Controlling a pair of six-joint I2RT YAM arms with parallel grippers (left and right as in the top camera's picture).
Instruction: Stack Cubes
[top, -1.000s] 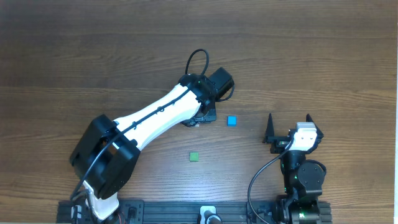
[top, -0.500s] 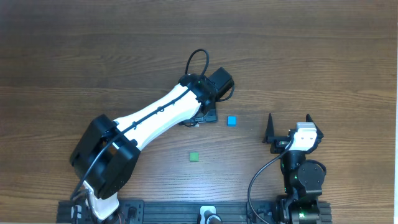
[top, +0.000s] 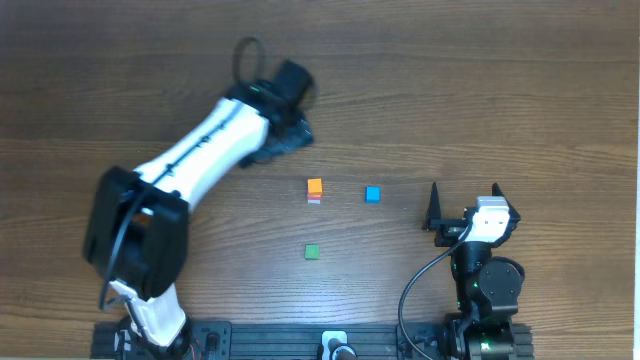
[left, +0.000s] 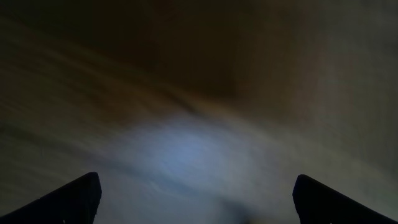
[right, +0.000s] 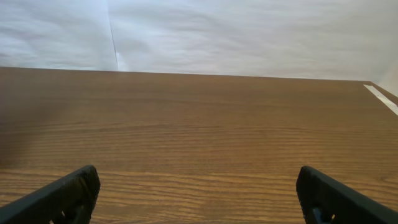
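Note:
An orange cube (top: 315, 186) sits on top of another cube, of which a thin reddish edge (top: 315, 199) peeks out below, near the table's middle. A blue cube (top: 373, 194) lies just right of that stack, and a green cube (top: 312, 252) lies nearer the front. My left gripper (top: 284, 135) is up and to the left of the stack, apart from it; in the blurred left wrist view it (left: 199, 199) is open with nothing between its fingers. Low at the right, my right gripper (top: 465, 203) stands open and empty, right of the blue cube.
The wooden table (top: 500, 80) is bare around the cubes, with wide room at the back and right. The right wrist view looks across the tabletop (right: 199, 137) to a white wall (right: 249, 37).
The left arm has swung up and to the left, away from the middle, uncovering the orange cube stacked where its gripper was. The right arm has not moved.

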